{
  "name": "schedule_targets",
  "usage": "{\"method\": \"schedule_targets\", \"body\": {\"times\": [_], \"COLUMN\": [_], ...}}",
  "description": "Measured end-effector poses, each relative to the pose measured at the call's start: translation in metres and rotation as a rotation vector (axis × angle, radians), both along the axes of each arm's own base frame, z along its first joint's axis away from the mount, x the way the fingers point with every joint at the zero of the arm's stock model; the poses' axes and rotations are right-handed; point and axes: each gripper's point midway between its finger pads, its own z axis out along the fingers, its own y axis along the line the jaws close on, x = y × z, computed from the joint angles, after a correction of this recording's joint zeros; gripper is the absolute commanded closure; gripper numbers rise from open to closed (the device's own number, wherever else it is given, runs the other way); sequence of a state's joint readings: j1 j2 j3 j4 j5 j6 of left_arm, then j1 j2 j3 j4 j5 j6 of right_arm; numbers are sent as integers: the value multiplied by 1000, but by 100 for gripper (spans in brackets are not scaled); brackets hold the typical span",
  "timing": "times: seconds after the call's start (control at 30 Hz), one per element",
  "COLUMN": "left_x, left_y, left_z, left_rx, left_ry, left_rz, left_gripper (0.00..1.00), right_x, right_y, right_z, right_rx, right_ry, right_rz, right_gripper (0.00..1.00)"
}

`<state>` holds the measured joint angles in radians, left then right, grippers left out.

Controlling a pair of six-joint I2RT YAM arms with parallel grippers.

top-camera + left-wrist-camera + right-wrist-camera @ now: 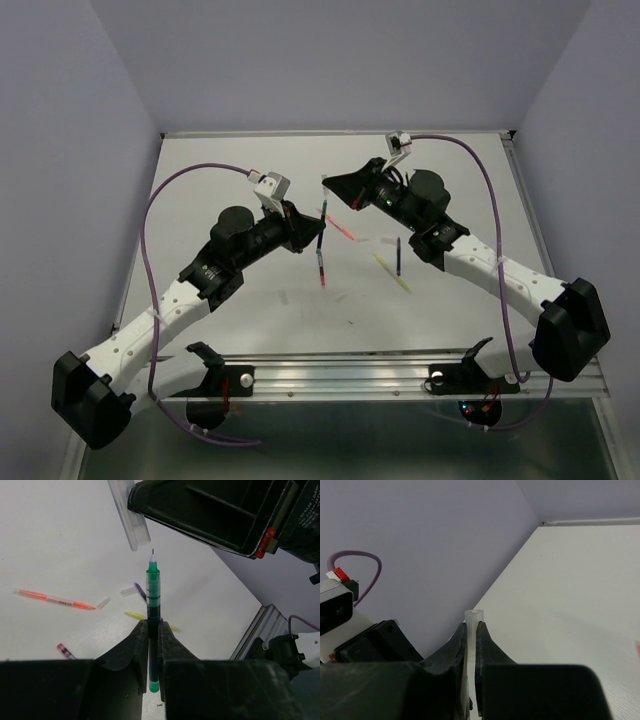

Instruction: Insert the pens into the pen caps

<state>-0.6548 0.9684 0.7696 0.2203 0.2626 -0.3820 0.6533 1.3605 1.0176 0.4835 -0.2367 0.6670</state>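
Green pen (153,587) is pinched by the left gripper (153,629), a cap (473,617) by the right gripper (472,630). Not joined yet; other pens (55,599) wait.

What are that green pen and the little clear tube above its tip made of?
The green pen is probably plastic: a glossy, see-through green barrel with dark bands around it. The tube looks like clear, colourless plastic; the white table shows through it and its edges catch light. Looks alone can't confirm either.
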Motion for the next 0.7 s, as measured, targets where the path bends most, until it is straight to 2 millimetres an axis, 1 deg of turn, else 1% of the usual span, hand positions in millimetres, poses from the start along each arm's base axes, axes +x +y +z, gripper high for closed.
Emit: {"method": "schedule_targets", "body": {"times": [0.1,0.23,0.4,0.7], "left_x": [0,0,3,7], "left_y": [0,0,-1,-2], "left_z": [0,1,8,2], "left_rx": [-1,1,-2,10], "left_ry": [0,0,-14,0], "left_rz": [0,3,7,14], "left_gripper": [100,100,100,100], "right_x": [-1,-3,-2,1], "right_y": [3,4,3,2], "right_z": [-4,-4,-4,-2], "right_rx": [-5,-5,-5,-3], "right_ry": [8,6,6,4], "right_rz": [16,27,25,7], "right_gripper": [99,99,99,99]}}
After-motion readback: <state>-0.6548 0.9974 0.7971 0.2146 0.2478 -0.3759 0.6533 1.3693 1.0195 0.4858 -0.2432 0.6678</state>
